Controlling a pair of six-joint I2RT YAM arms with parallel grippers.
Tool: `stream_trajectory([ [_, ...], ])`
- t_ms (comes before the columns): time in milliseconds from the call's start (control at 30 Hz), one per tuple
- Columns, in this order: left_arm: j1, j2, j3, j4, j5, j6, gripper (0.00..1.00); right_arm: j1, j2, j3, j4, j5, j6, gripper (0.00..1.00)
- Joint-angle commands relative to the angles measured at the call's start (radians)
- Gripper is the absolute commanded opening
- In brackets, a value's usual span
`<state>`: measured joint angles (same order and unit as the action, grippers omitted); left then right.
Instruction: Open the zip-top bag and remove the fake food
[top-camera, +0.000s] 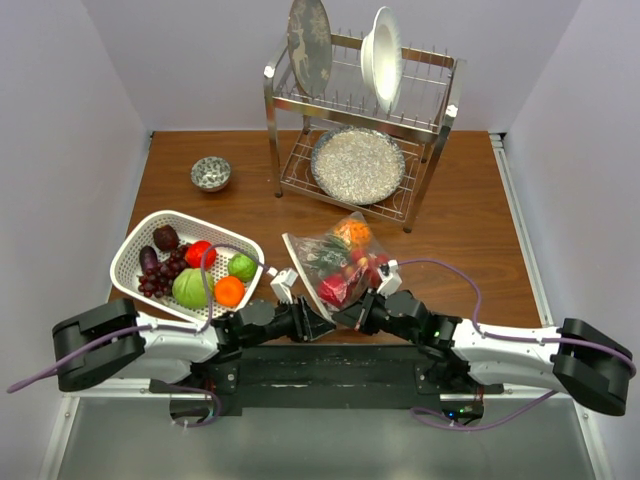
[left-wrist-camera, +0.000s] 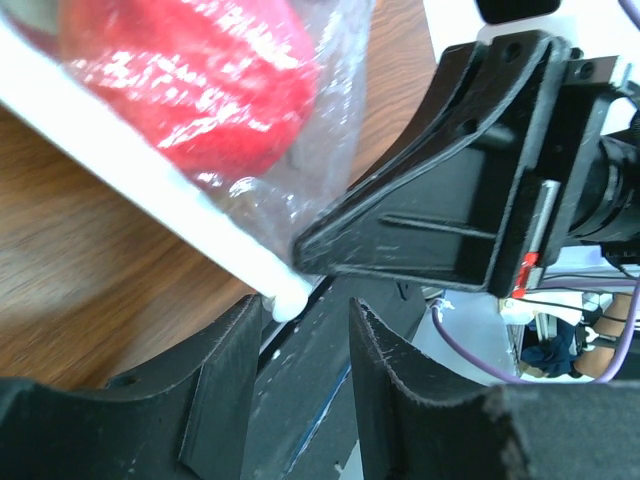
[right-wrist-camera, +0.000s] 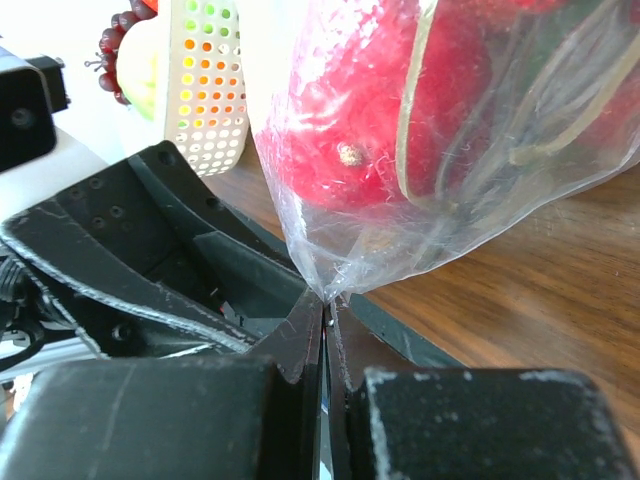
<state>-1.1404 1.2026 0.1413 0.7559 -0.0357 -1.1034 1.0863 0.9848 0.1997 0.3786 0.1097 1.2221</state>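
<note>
Right wrist shows our right gripper pinching a corner of the zip-top bag (fake food inside) at the table edge; our spread left gripper should seat the zip strip deeper before closing.

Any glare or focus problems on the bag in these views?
Top external: even light, sharp, small glints on the clear crinkly zip-top bag. Left wrist: red glossy plastic fruit and white zip strip soft, white highlights on the film. Right wrist: bag creases crisp, white slotted basket behind blurred.
</note>
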Motion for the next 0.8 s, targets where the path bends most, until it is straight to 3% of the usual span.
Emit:
stream_trajectory([
  [0, -0.005, 0.023, 0.053, 0.089, 0.006, 0.036, 0.44, 0.003, -0.029, 0.038, 0.020, 0.001, 0.020, 0.00],
  [400, -0.005, 0.058, 0.035, 0.129, -0.003, 0.010, 0.44, 0.003, -0.078, 0.035, -0.018, 0.005, 0.020, 0.00],
  [500, -0.005, 0.069, 0.050, 0.145, 0.010, 0.010, 0.38, 0.003, -0.067, 0.035, -0.015, 0.004, 0.019, 0.00],
  [633, -0.005, 0.060, 0.047, 0.151, 0.017, -0.003, 0.19, 0.003, -0.060, 0.026, -0.021, 0.010, 0.011, 0.00],
  [767, -0.005, 0.041, 0.044, 0.120, 0.013, -0.015, 0.14, 0.003, -0.054, 0.015, -0.027, 0.001, -0.015, 0.00],
])
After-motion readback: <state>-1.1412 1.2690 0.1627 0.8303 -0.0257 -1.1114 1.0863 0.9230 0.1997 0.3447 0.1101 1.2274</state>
